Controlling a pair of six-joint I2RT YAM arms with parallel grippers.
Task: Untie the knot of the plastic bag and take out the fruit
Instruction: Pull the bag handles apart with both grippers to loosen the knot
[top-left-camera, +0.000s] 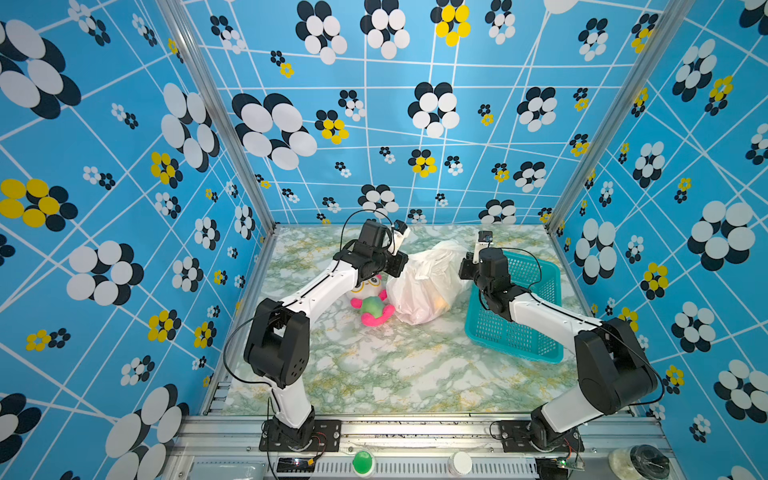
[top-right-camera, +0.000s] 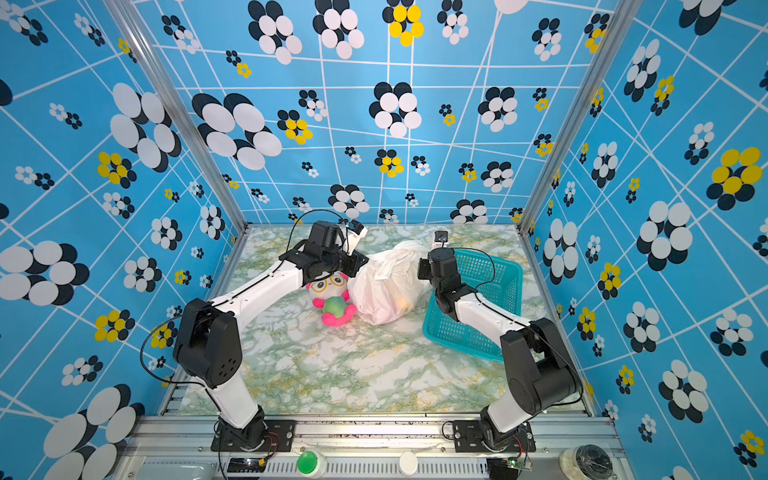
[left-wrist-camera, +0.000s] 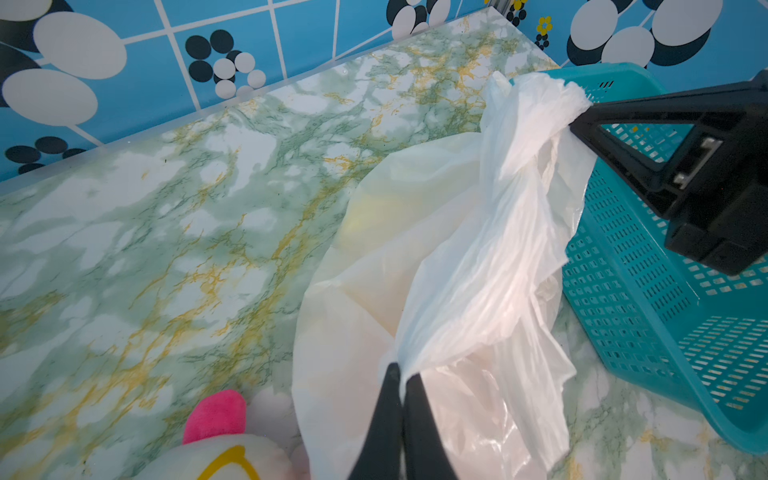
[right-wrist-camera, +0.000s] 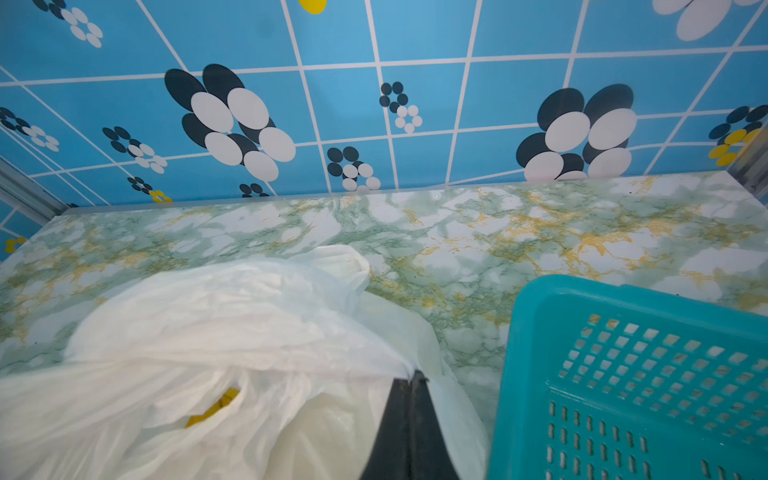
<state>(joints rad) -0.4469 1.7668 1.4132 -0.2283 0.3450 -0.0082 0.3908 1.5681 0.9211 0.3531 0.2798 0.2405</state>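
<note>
The white plastic bag lies on the marble tabletop between both arms. My left gripper is shut on a bunched fold of its upper plastic. My right gripper is shut on another fold by the basket; its fingertips also show in the left wrist view. A crumpled band of plastic stretches between the two grips. I cannot make out the knot in it. Fruit shows as a yellow-orange patch through the bag, and a yellow bit shows in a gap.
A teal perforated basket stands right beside the bag under the right arm. A pink, white and green plush toy lies against the bag's left side. The patterned walls close in on three sides.
</note>
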